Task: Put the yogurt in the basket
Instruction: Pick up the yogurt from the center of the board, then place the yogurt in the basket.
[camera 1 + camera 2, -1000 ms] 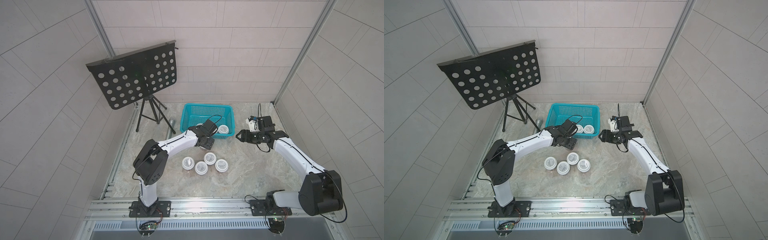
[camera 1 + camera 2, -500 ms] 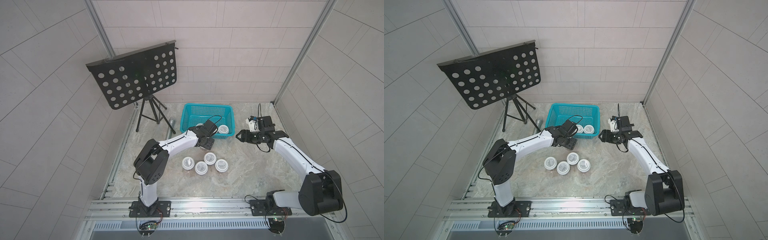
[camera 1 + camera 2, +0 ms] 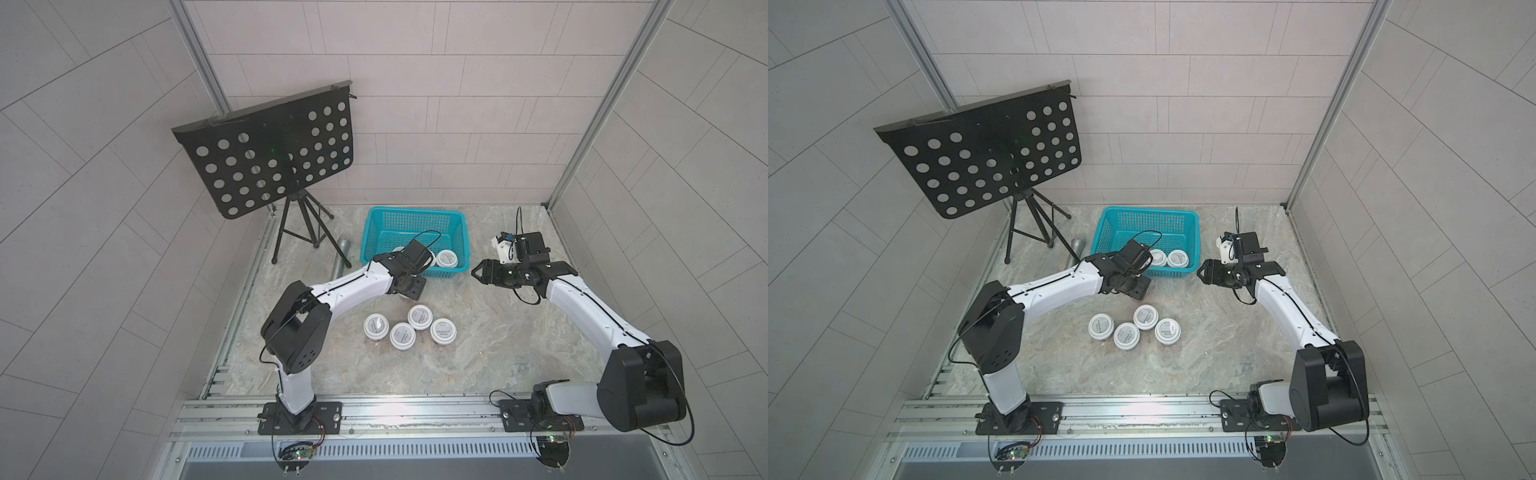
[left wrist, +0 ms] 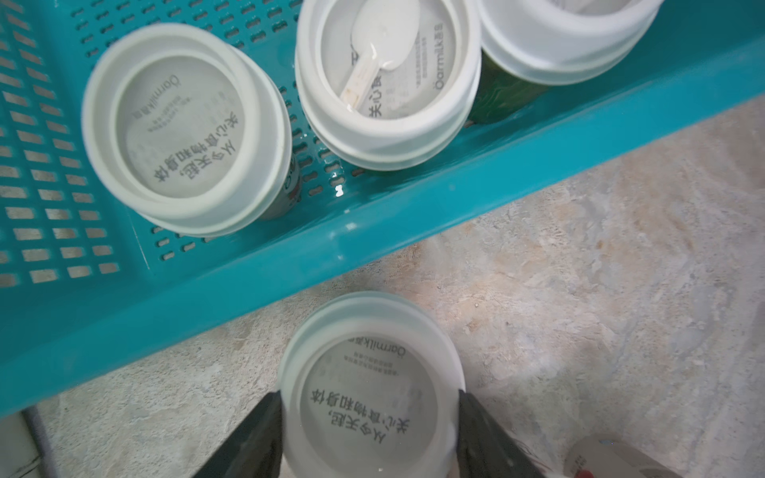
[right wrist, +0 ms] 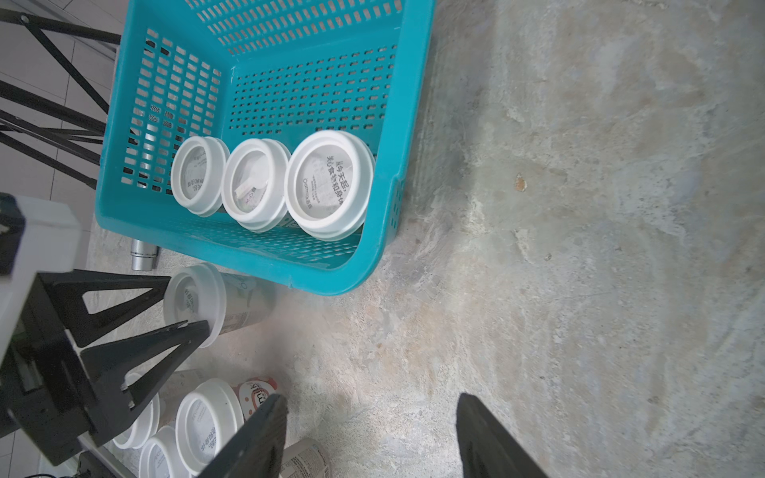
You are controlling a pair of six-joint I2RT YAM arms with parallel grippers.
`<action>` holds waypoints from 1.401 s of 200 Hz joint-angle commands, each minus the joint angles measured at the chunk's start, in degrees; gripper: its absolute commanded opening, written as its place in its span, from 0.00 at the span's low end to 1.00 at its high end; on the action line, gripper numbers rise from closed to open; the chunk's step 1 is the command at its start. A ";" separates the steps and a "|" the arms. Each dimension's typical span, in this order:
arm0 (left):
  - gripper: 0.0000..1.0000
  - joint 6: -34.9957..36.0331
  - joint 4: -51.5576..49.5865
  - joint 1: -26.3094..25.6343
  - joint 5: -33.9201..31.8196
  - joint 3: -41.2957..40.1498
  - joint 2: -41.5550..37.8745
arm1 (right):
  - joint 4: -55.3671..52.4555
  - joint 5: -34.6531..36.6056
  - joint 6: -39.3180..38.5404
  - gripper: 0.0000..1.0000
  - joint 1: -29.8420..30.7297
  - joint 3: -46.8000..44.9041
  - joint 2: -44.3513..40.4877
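1. A small round white-lidded yogurt cup (image 4: 368, 397) is clasped at its lid by the left jaws, just outside the near long wall of the teal lattice plastic basket (image 4: 289, 265).
2. Three like cups (image 5: 254, 184) are lined up inside, along that wall.
3. Four more cups (image 3: 402, 335) are clustered in the middle of the mottled stone worktop (image 3: 498, 332).
4. The right jaws are seen spread apart — nothing between them — near the basket's near right corner.

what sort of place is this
Probably a robot lab cell: left arm and right arm bolted to a metal rail, panel walls on three sides, a basket of yogurt cups.
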 commanded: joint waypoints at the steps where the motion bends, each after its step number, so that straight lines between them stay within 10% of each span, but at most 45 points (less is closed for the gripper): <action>1: 0.65 -0.02 -2.23 0.23 1.74 1.37 -5.45 | 0.23 -0.36 0.37 0.69 -0.12 0.14 -0.27; 114: 0.66 -4.02 1.00 8.05 -0.20 4.93 -16.27 | 0.60 -0.75 0.28 0.69 -0.20 1.83 0.66; 280: 0.65 -1.30 1.46 16.04 -5.80 10.78 -7.34 | -4.27 0.16 -4.02 0.51 0.38 23.00 26.66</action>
